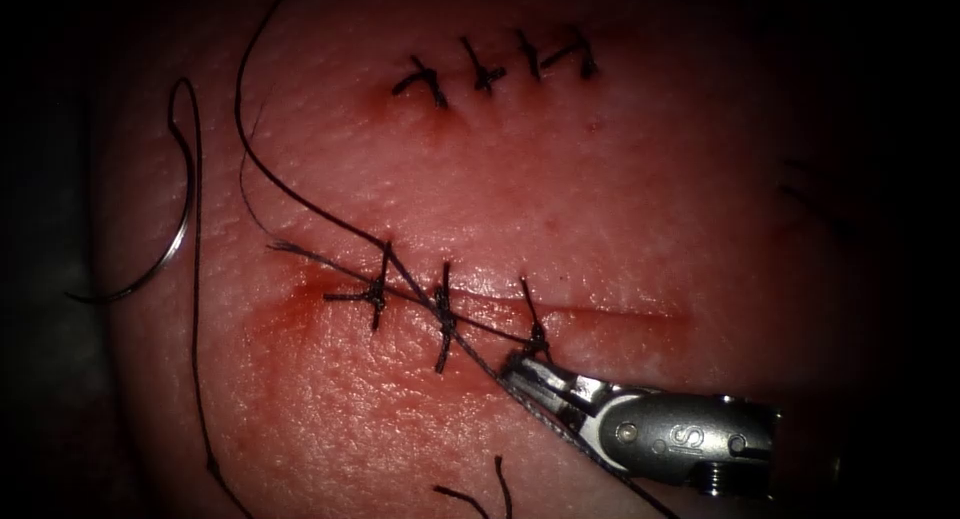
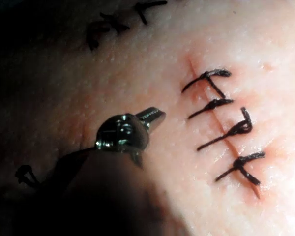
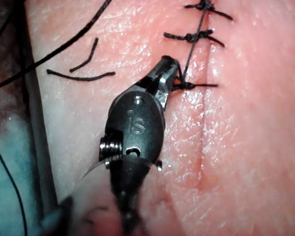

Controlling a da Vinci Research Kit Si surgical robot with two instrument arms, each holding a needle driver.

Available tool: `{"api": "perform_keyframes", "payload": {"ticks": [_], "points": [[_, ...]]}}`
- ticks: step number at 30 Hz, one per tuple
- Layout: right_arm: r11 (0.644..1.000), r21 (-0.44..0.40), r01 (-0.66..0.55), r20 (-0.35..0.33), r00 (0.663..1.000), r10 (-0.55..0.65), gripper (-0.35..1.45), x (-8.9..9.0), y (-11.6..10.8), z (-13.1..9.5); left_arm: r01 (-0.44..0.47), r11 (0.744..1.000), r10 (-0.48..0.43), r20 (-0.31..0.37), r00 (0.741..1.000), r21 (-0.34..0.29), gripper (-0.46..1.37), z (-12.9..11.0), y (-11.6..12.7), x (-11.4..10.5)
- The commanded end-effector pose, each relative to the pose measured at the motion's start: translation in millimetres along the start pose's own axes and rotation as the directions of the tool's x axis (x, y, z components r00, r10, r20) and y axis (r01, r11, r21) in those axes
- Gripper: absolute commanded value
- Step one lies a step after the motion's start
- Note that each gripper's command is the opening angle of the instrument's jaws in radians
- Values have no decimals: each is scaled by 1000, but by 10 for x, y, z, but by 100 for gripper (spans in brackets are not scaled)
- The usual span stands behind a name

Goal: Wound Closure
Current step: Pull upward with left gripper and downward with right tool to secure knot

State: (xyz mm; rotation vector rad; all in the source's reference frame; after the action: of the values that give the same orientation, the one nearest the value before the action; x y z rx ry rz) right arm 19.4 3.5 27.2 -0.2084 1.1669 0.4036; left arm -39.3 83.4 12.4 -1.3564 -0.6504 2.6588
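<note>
The tissue (image 1: 620,219) has a crosswise cut (image 1: 610,314) with three knotted stitches on its left part. My right tool (image 1: 519,371) comes in from the lower right. Its jaws stand slightly open at the rightmost knot (image 1: 536,337), where the long thread (image 1: 300,201) passes their tips. The right wrist view shows the same tool (image 3: 168,70) beside that knot (image 3: 181,85). The curved needle (image 1: 178,234) lies free at the tissue's far left edge, held by neither tool and outside the tissue. My left tool (image 2: 156,114) is shut on nothing, above bare tissue.
A second, closed cut with several stitches (image 1: 490,71) lies further back; the left wrist view shows a stitched cut (image 2: 226,129) beside the left tool. Short cut ends of thread (image 1: 480,494) lie near the front edge. Red fluid (image 1: 300,309) stains the tissue around the cut.
</note>
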Motion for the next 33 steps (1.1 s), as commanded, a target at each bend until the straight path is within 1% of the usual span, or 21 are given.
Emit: {"api": "perform_keyframes", "payload": {"ticks": [1, 4, 7, 33], "points": [[1000, -6, -1, 2, 1000, 1, -35, 0, 0, 0, -9, 1000, 9, -3, 1000, -10, -35, 0, 3, 2], [1000, -6, -1, 2, 1000, 1, -35, 0, 0, 0, -12, 1000, 12, -7, 1000, -24, -35, 0, 9, 8], [1000, -6, -1, 2, 1000, 1, -35, 0, -1, 0, -11, 1000, 11, -8, 1000, -27, -35, 0, 10, 10], [1000, -8, 25, 6, 1000, -25, -35, 3, 1, 3, -19, 999, 19, -17, 1000, -37, -35, 0, 9, 7]]}}
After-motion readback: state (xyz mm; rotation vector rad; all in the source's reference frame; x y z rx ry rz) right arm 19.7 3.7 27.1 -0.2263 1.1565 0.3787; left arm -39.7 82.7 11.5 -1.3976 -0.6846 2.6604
